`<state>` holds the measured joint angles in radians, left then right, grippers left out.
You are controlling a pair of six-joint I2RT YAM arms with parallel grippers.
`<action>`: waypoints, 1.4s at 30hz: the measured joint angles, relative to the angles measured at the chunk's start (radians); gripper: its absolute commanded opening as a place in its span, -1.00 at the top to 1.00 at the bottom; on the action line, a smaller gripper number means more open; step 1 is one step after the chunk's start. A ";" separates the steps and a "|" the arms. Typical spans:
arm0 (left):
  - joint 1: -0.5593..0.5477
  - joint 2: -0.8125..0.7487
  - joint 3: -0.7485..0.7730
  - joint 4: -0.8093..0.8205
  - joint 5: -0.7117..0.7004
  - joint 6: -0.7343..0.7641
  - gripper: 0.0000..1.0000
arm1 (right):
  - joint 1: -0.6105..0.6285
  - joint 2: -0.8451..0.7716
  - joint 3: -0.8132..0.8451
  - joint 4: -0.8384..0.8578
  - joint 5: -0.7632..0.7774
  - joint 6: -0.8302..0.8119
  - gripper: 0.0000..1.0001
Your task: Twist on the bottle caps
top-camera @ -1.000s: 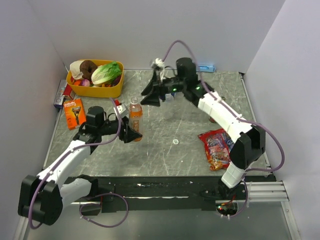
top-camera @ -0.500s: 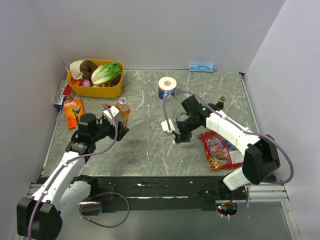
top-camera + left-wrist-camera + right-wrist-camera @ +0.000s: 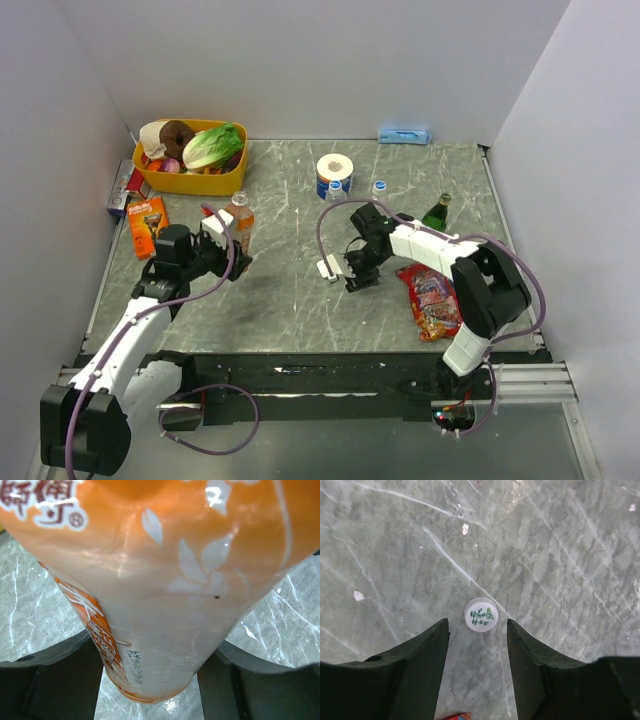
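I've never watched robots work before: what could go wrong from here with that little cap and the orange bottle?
The white cap lies flat on the table, between the open jaws of the right gripper. It is small, so a pinch could slip or flick it away. The left gripper clamps the orange drink bottle, and its smooth side might twist during screwing.

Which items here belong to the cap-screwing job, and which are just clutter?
Job: orange drink bottle, white cap, small bottle by the roll, second small bottle.
Clutter: toilet roll, green bottle, snack bag, razor pack, yellow food basket.
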<state>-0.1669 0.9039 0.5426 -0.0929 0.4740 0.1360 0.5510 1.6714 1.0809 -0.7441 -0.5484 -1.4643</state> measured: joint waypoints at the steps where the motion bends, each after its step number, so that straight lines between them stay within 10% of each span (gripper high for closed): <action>1: 0.000 0.003 0.000 0.000 0.000 0.000 0.98 | 0.000 0.010 0.000 0.005 0.003 -0.003 -0.15; 42: 0.001 0.041 0.000 0.008 0.004 0.000 0.98 | 0.005 0.095 0.011 0.061 0.036 -0.045 0.05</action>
<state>-0.1661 0.9447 0.5426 -0.0853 0.4778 0.1364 0.5560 1.7660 1.0916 -0.6827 -0.5125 -1.5089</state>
